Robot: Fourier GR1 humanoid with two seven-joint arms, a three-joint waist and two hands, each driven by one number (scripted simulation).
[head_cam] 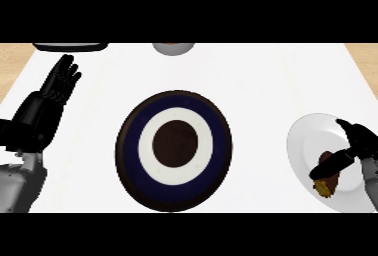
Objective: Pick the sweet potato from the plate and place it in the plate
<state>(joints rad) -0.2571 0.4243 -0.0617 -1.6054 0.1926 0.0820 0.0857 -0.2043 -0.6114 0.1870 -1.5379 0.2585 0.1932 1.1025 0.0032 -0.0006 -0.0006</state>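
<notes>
Where the white counter top meets the view's right edge sits a plain white round plate, partly cut off by the frame. On it lies the sweet potato, a brownish lump with a yellow-orange end showing toward the plate's near rim. Part of it is hidden under the hand.

Centre of the counter: a large round plate with a dark brown rim, navy blue band, white ring and dark brown middle. Nothing lies in it. It stands well apart from the white plate.

Far edge of the counter: a dark, flat object with a pale underside at the upper left, and a small grey rounded bowl-like thing near the top centre; both are cut by the frame, contents cannot be told.

Right hand: black, over the white plate, fingers and thumb curled down around the sweet potato, touching it.

Left hand: at the view's left, open, fingers straight and pointing up, holding nothing, resting apart from both plates.
</notes>
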